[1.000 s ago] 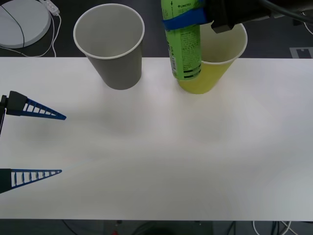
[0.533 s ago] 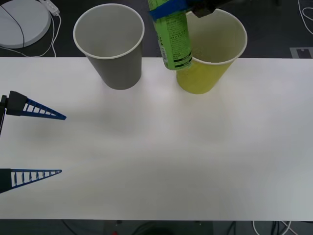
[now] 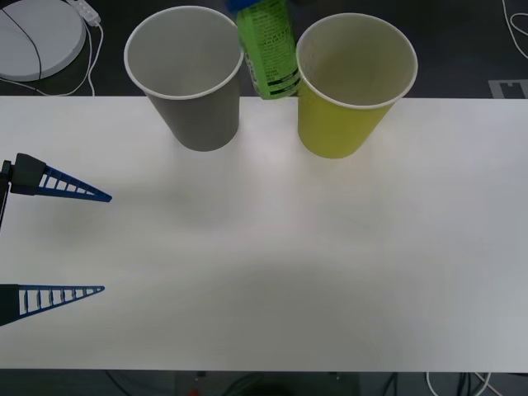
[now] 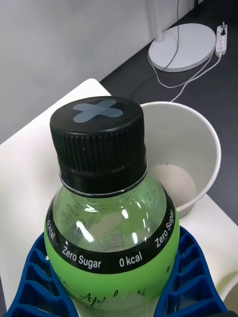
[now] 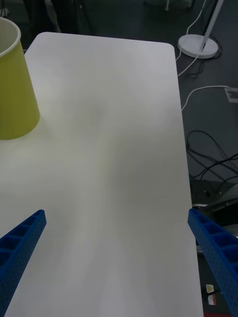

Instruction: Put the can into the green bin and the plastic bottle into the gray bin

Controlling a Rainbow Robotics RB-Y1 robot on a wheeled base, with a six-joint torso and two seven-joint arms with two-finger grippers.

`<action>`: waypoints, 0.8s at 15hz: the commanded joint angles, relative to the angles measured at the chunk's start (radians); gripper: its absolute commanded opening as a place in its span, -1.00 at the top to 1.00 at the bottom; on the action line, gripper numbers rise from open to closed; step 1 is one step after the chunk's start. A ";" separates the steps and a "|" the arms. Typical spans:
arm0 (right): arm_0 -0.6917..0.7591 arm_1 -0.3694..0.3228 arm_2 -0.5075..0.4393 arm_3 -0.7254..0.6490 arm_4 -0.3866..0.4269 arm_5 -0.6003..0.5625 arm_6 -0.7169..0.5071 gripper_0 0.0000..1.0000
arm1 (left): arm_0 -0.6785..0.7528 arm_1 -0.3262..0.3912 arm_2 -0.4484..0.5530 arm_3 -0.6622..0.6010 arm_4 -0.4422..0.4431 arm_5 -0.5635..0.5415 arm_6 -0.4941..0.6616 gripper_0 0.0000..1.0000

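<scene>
- Your right gripper point(image 4: 119, 292) is clenched around the plastic bottle point(image 3: 267, 51), holding it aloft between the gray bin point(image 3: 186, 76) and the green bin point(image 3: 355, 82), likely so it clears the rims.
- From the right wrist, you get what the front view lacks: the black cap point(image 4: 99, 141) lined up toward the gray bin's pale inside.
- Your left gripper point(image 3: 51, 241) hangs released at the tabletop's point(image 3: 272, 256) left edge, idle.

I see the plastic bottle point(image 4: 111, 223) as clear glossy plastic, its green label shiny, its black cap point(image 4: 99, 141) ribbed and matt. The gray bin point(image 3: 186, 74) and green bin point(image 3: 355, 82) look matt paper. The table point(image 3: 272, 256) is smooth matt white. My gripper fingers point(image 4: 39, 287) are ribbed blue plastic.
</scene>
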 commanded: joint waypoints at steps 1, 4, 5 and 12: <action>-0.040 0.054 0.001 0.070 0.024 -0.035 0.000 1.00 | 0.000 0.000 0.000 0.000 0.000 0.000 0.000 -1.00; -0.074 0.106 0.015 0.136 0.050 -0.042 0.000 1.00 | 0.000 0.000 0.000 0.000 0.000 0.000 0.000 -1.00; -0.088 0.120 0.023 0.156 0.059 -0.045 0.000 1.00 | 0.000 0.000 0.000 0.000 0.000 0.000 0.000 -1.00; -0.178 0.238 0.056 0.342 0.118 -0.050 0.000 1.00 | 0.000 0.000 0.000 0.000 0.000 0.000 0.000 -1.00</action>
